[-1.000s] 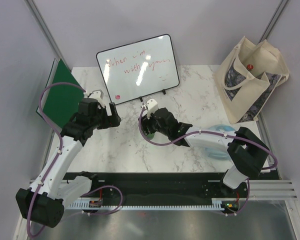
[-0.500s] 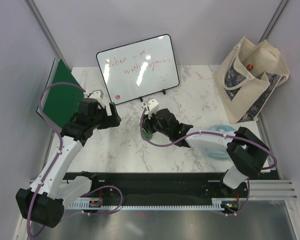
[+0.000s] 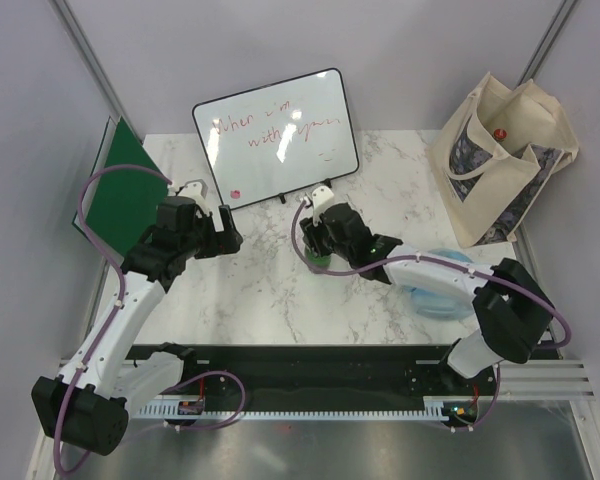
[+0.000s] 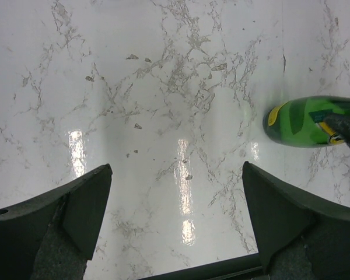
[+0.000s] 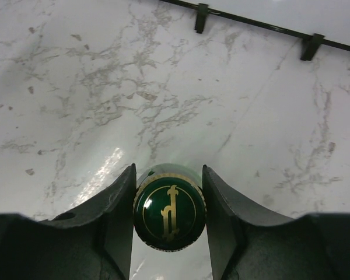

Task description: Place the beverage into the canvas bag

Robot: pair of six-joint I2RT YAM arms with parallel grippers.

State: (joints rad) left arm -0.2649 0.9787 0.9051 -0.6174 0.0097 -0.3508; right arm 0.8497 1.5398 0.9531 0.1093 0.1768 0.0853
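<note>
The beverage is a green glass bottle (image 3: 321, 262) with a dark green, gold-lettered cap (image 5: 170, 213), being carried over mid-table in front of the whiteboard. My right gripper (image 5: 169, 178) is shut on its neck just under the cap, with a finger on each side. In the top view the right gripper (image 3: 318, 243) sits over the bottle. The bottle's body also shows at the right edge of the left wrist view (image 4: 300, 121). The cream canvas bag (image 3: 500, 165) stands at the far right corner, mouth open, with a red-capped item inside. My left gripper (image 4: 178, 175) is open and empty, left of the bottle.
A whiteboard (image 3: 275, 135) with red writing stands at the back; its black feet (image 5: 201, 17) show in the right wrist view. A green board (image 3: 120, 190) leans at the far left. A light blue round object (image 3: 442, 285) lies under the right arm.
My right gripper has moved to the right and slightly away from the arm bases, taking the green bottle with it. The left arm has not moved.
</note>
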